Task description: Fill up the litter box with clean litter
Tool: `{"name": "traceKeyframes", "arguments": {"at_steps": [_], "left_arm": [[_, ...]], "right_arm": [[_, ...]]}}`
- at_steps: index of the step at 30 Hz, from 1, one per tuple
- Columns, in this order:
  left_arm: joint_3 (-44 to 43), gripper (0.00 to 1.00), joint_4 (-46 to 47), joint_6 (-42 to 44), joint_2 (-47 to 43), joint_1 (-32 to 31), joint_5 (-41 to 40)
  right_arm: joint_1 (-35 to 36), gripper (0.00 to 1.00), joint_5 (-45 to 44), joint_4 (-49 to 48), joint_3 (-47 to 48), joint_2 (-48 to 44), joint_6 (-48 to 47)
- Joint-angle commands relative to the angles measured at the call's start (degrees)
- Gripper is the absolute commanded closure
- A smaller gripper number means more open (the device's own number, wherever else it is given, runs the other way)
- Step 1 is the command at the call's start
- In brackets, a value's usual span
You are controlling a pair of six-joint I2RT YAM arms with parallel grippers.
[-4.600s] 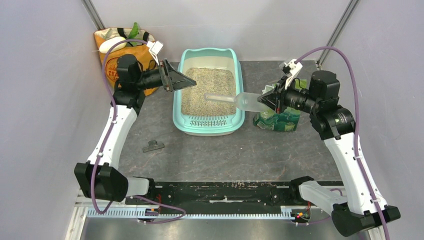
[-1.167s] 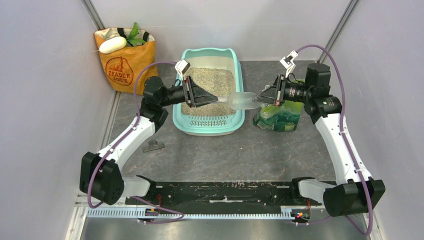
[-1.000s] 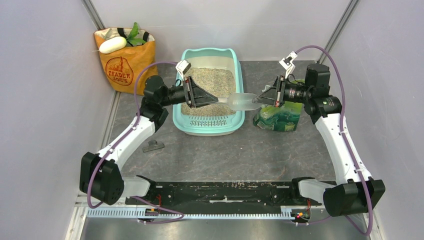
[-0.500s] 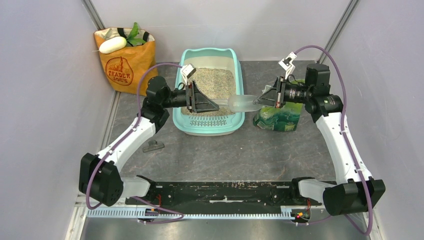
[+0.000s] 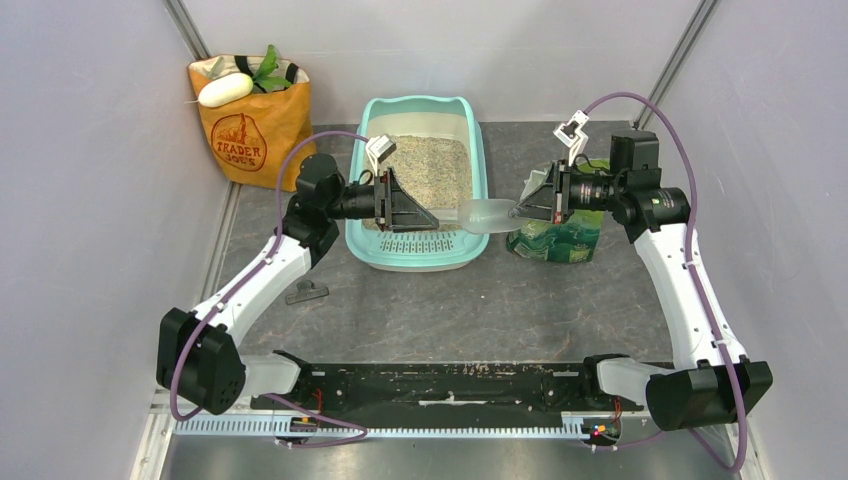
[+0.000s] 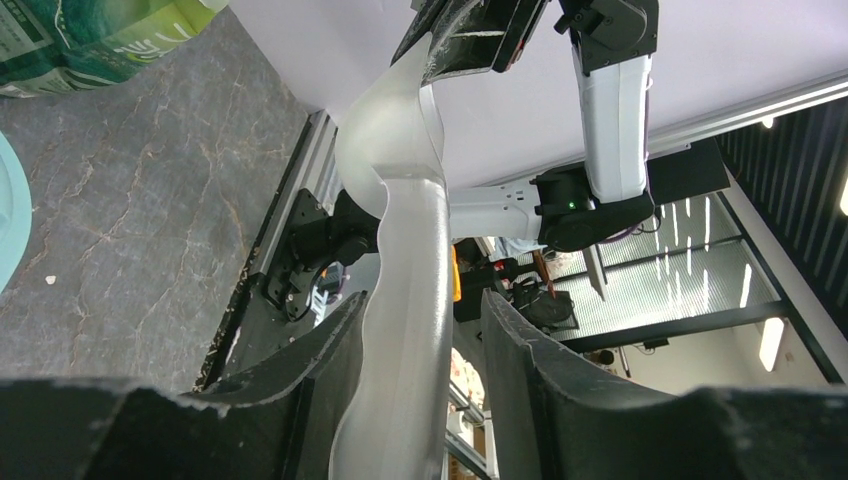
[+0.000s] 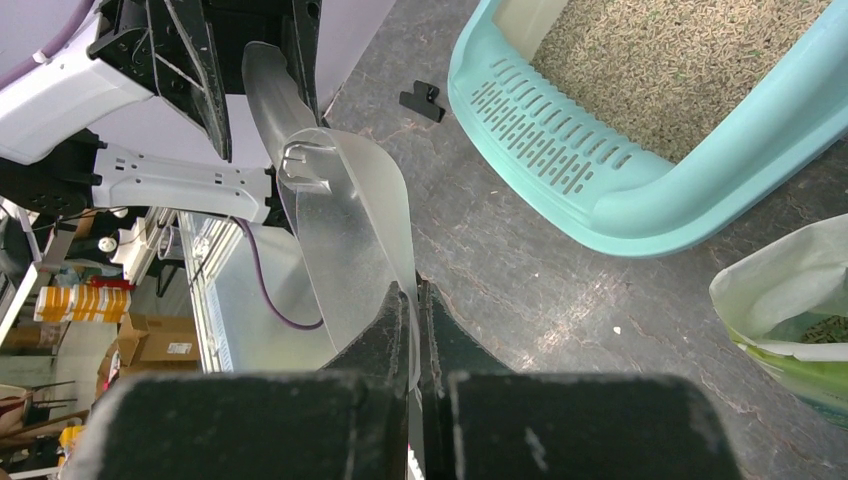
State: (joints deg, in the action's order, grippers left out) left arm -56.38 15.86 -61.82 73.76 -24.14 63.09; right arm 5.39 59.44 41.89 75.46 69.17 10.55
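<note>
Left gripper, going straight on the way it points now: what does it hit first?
The scoop. Its handle lies between the open jaws of the left gripper, so it would likely slide along the handle into the bowl, with the right gripper just behind.
</note>
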Motion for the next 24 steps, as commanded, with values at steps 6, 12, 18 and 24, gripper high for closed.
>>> {"name": "traceKeyframes", "arguments": {"at_steps": [6, 12, 18, 24], "left_arm": [[0.88, 0.52, 5.88, -2.03, -1.60, -0.08, -0.37], [1.12, 0.44, 6.43, -2.41, -1.23, -0.03, -0.63], [1.19, 0.45, 6.38, -2.49, -1.52, -0.05, -1.26], [1.16, 0.48, 7.33, -3.30, -1.16, -0.45, -1.96]], "right_arm": [[-0.09, 1.00, 0.73, 1.52, 1.12, -0.61, -2.53], [-0.13, 1.00, 1.24, 1.57, 0.83, -1.17, -2.46], [-0.19, 1.00, 0.37, 0.82, 0.61, -1.16, -1.93], [-0.12, 1.00, -0.27, -2.07, -0.98, -1.39, 0.38]]}}
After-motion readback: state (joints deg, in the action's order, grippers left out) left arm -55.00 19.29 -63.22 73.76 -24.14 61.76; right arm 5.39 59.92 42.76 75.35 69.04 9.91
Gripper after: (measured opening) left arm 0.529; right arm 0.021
